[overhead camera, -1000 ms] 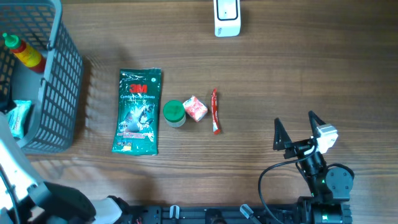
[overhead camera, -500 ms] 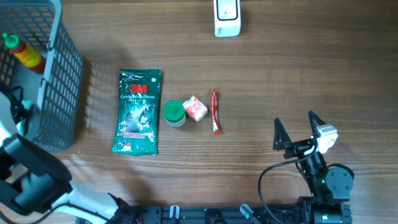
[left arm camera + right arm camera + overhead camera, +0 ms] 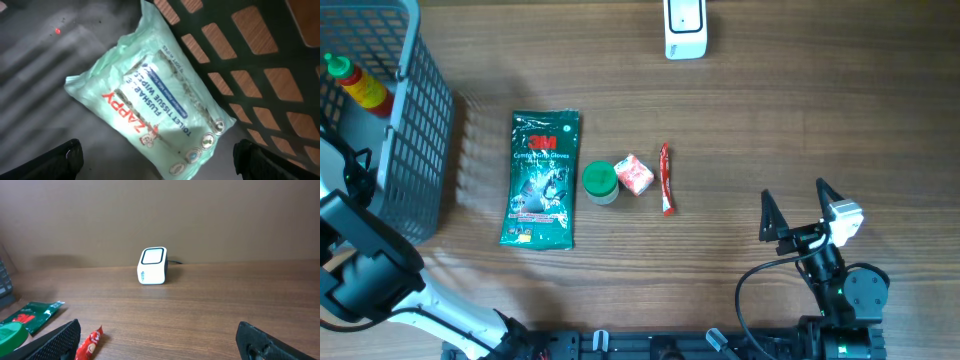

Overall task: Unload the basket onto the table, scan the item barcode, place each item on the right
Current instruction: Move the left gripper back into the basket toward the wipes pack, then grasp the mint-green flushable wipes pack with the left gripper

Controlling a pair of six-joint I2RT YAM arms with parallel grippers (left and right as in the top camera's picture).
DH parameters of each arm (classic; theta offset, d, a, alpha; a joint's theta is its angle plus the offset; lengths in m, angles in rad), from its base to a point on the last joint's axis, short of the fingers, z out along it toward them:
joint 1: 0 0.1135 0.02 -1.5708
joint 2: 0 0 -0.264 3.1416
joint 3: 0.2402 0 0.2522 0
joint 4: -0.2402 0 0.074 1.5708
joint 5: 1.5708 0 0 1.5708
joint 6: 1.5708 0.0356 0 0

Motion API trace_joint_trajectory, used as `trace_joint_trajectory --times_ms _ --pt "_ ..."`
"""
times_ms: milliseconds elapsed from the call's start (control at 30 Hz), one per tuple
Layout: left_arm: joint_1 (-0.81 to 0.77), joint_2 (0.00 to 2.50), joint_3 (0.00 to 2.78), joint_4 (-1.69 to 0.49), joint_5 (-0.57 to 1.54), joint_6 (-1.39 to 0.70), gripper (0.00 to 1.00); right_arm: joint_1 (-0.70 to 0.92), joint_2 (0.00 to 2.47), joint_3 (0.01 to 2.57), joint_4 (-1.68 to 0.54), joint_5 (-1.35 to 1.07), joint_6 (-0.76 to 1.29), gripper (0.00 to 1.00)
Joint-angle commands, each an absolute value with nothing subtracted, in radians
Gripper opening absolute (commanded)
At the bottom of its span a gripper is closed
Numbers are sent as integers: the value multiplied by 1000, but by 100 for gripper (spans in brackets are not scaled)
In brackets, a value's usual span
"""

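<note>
Overhead, table: the scanner [image 3: 685, 28] stands at the far edge of the wooden table [image 3: 770, 110]. In the middle lie a green glove pack [image 3: 541, 180], a green-lidded jar [image 3: 600, 181], a small red-and-white carton [image 3: 634, 174] just beside it, then a red sachet [image 3: 666, 178].
Overhead, basket: a grey mesh basket [image 3: 420, 150] is at the left edge with a sauce bottle [image 3: 360, 88] at its far end. The left arm [image 3: 365, 270] bends in over its near end.
Overhead, right gripper [image 3: 792, 192]: near right of the table, fingers spread wide and empty — well apart from the items.
Left wrist, item: the pale green wipes pack [image 3: 150, 100] lies flat on the basket floor against the mesh wall, printed face up.
Left wrist, left gripper [image 3: 160, 162]: over the pack, fingertips wide apart — gripping nothing.
Right wrist, ahead: the scanner faces the camera, with the sachet and glove pack at lower left and both fingers wide.
</note>
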State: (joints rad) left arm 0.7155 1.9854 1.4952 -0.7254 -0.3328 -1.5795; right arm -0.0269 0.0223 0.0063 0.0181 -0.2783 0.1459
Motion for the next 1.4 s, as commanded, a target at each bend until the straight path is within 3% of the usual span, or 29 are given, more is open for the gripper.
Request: trace_joint_trajectory --times_ms 0,33,100,133,267,300,400,433,1267,1300,1333,1367 --pt "722 2022 1489 -738 -361 -1605 83 -19 18 6 21 -263 157 100" --pt "722 2032 1489 -745 -360 -1605 81 -19 18 6 21 -263 157 100" --pt "722 2060 1489 -766 -361 -1605 65 -19 18 6 21 -263 157 100" --pt "722 2071 1488 -772 -361 -1605 61 -19 18 6 21 -263 157 100" --pt "723 2100 1488 -770 -362 -1606 68 -19 18 6 21 -263 158 100" --pt "723 2108 1488 -770 -362 -1605 60 -19 18 6 21 -263 157 100" --pt "723 2117 1488 -779 -362 -1605 12 -19 18 6 21 -263 157 100" --pt "723 2117 1488 -783 -362 -1604 4 -19 18 6 21 -263 157 100" --pt "702 1853 1491 -836 -350 -1442 4 -19 18 6 21 -263 157 100" --pt "701 1853 1491 -839 -348 -1443 11 -19 18 6 21 -263 157 100" --pt "699 1853 1490 -843 -348 -1443 49 -19 18 6 21 -263 157 100" --pt "698 1853 1490 -847 -340 -1443 62 -19 18 6 21 -263 158 100"
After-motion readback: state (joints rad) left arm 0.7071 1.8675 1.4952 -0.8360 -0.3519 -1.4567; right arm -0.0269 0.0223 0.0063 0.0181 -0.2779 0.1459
